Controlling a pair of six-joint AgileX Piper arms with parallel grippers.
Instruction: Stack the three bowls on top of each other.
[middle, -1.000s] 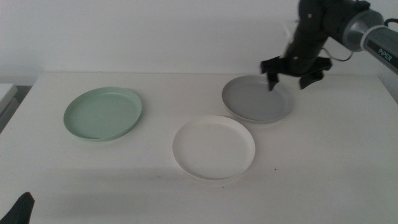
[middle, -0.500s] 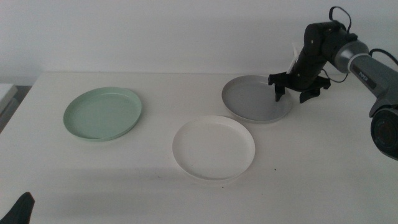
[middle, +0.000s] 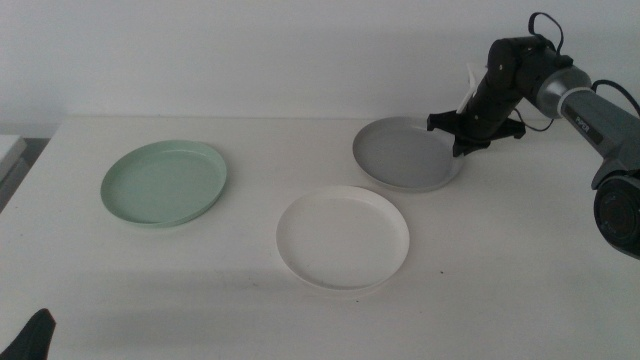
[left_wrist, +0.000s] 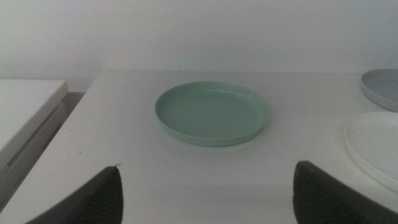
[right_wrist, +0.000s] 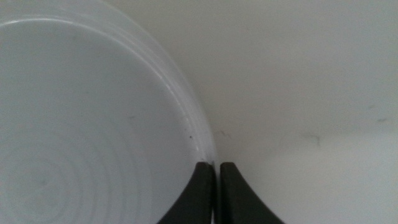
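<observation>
Now right tool (middle: 462, 143) pinching tilted grey bowl (middle: 405, 155) rim.

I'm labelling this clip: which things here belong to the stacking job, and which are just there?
Job:
grey bowl, rim pinched by the right gripper
white bowl
mint green bowl

Just there:
table
left gripper, waiting at the near edge

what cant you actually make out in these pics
- Grey bowl: in the middle view the right gripper hides its far right rim; the right wrist view cuts most of it off.
- Left gripper: the left wrist view shows only its jaw tips; the middle view shows a dark corner.
- White bowl: cut off by the left wrist view's edge.
</observation>
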